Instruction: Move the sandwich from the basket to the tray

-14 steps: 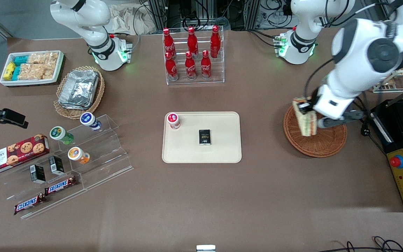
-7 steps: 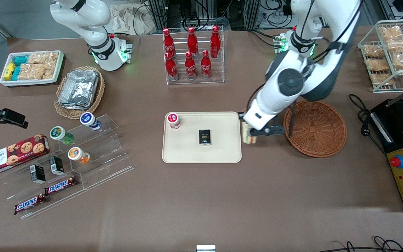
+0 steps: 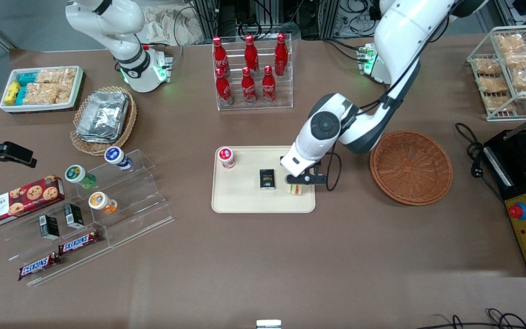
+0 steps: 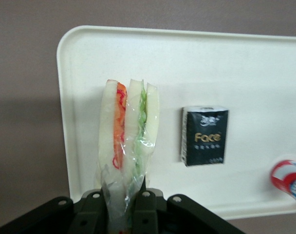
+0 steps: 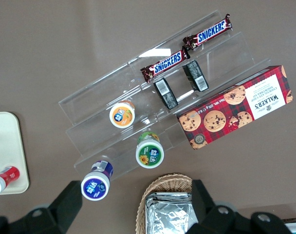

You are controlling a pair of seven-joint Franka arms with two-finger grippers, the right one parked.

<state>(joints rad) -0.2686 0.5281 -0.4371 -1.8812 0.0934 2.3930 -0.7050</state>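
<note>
The sandwich [image 4: 128, 126], a plastic-wrapped wedge with orange and green filling, is clamped by its wrapped end in my left gripper [image 4: 123, 197], which is shut on it. From the front, the gripper [image 3: 297, 183] hangs over the cream tray [image 3: 244, 198] at the end nearest the basket, and only the sandwich's tip [image 3: 296, 189] shows below the hand. I cannot tell whether the sandwich touches the tray [image 4: 211, 63]. The round reddish-brown basket [image 3: 411, 167] sits beside the tray toward the working arm's end, with nothing in it.
On the tray a black packet [image 3: 267, 178] [image 4: 204, 135] lies close beside the sandwich, and a red-capped bottle [image 3: 226, 156] stands toward the parked arm's end. A rack of red bottles [image 3: 251, 68] stands farther from the camera than the tray.
The left arm has carried the sandwich out of the basket, past the tray's edge, to a spot over the tray beside the black packet. The basket now holds nothing.
</note>
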